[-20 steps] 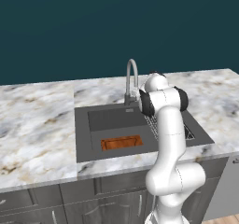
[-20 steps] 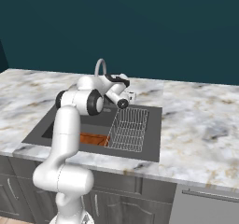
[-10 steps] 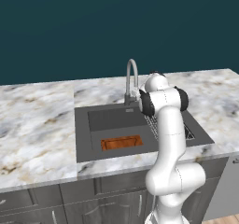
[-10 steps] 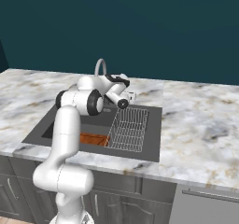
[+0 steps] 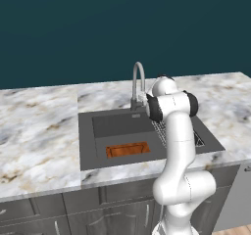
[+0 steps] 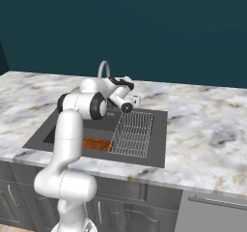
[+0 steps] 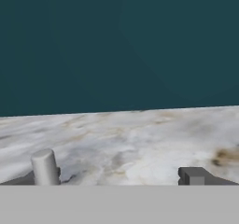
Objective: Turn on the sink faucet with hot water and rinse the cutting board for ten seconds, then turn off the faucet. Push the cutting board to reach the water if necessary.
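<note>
Nothing moved in the last second: my gripper [image 6: 136,99] stays wide open, empty, beside the faucet [image 5: 138,83], probably near its handle. No water yet; cutting board [image 5: 128,149] sits at the sink's [image 5: 88,146] front.

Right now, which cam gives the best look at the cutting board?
Left base view: the cutting board lies in full sight, flat at the sink's front edge. In the right base view the arm covers its left part, leaving an orange strip. The hand view looks across the counter instead.
</note>
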Robot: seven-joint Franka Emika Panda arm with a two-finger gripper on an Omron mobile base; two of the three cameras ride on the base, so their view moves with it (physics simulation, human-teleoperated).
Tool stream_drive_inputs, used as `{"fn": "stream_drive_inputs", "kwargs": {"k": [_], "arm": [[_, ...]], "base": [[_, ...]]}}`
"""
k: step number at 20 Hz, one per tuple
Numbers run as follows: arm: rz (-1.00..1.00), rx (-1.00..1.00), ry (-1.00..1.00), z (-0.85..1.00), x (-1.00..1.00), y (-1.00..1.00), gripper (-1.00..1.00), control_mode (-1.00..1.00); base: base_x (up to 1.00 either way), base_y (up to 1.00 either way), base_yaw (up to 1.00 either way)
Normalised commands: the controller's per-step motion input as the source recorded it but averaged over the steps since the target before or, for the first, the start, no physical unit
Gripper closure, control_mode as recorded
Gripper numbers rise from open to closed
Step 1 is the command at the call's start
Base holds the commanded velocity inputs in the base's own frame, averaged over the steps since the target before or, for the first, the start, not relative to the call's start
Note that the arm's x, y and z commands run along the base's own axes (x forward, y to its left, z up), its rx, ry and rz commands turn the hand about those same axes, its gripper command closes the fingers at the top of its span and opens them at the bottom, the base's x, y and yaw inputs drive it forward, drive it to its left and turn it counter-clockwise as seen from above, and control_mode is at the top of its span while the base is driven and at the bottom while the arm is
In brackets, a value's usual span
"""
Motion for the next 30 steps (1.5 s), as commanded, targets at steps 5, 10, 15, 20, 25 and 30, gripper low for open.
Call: {"fn": "stream_drive_inputs", "kwargs": {"k": [5,10,15,20,25,30], "arm": [[0.0,0.0,0.0,0.0,-0.12,-0.17,-1.0,-1.0],[0.0,0.0,0.0,0.0,-0.14,-0.21,-1.0,-1.0],[0.0,0.0,0.0,0.0,-0.04,-0.23,-1.0,-1.0],[0.0,0.0,0.0,0.0,-0.07,-0.27,-1.0,-1.0],[0.0,0.0,0.0,0.0,-0.12,-0.26,-1.0,-1.0],[0.0,0.0,0.0,0.0,-0.17,-0.26,-1.0,-1.0]], "base": [[0.0,0.0,0.0],[0.0,0.0,0.0],[0.0,0.0,0.0],[0.0,0.0,0.0],[0.0,0.0,0.0],[0.0,0.0,0.0]]}}
